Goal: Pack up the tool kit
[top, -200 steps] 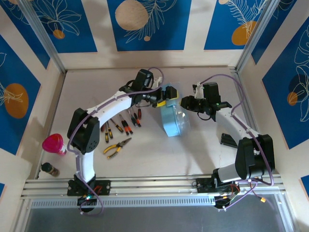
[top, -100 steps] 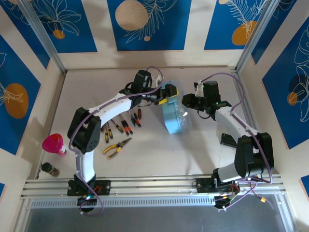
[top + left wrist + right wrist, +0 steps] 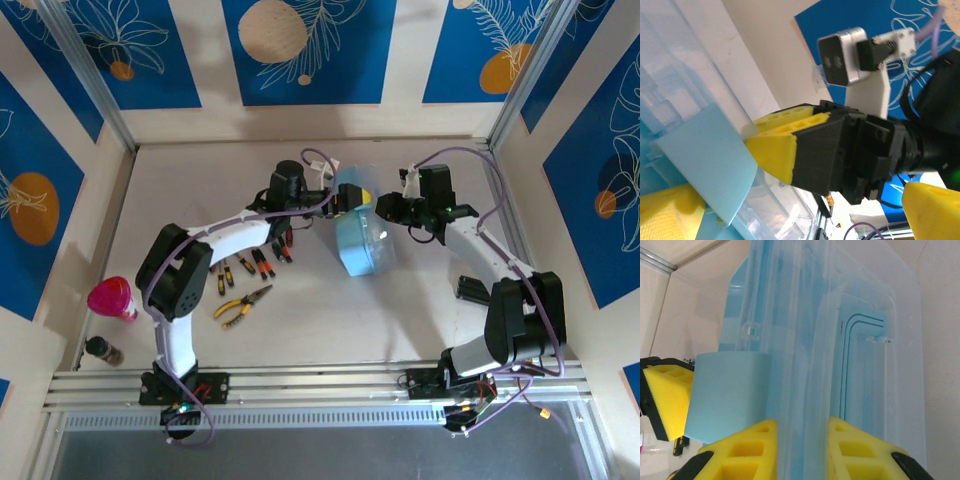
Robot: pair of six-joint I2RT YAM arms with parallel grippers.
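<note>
The light-blue case (image 3: 358, 243) stands tilted mid-table, its clear lid (image 3: 785, 210) closed. My right gripper (image 3: 388, 210) is shut on the case's edge; in the right wrist view its yellow fingers (image 3: 745, 450) squeeze the translucent wall (image 3: 805, 365). My left gripper (image 3: 352, 197) is open at the case's top, its fingers (image 3: 670, 212) spread wide, one beside a light-blue tab (image 3: 705, 160). That tab (image 3: 727, 395) also faces the right wrist camera. The yellow-handled pliers (image 3: 243, 303) and several screwdrivers (image 3: 250, 262) lie on the table left of the case.
A pink cup (image 3: 112, 297) and a small dark bottle (image 3: 103, 350) stand near the left front edge. A black object (image 3: 473, 290) lies by the right arm. Walls close the table at back and sides.
The left arm has turned its gripper at the case's top. The case has shifted slightly toward the back. The right gripper kept its hold.
</note>
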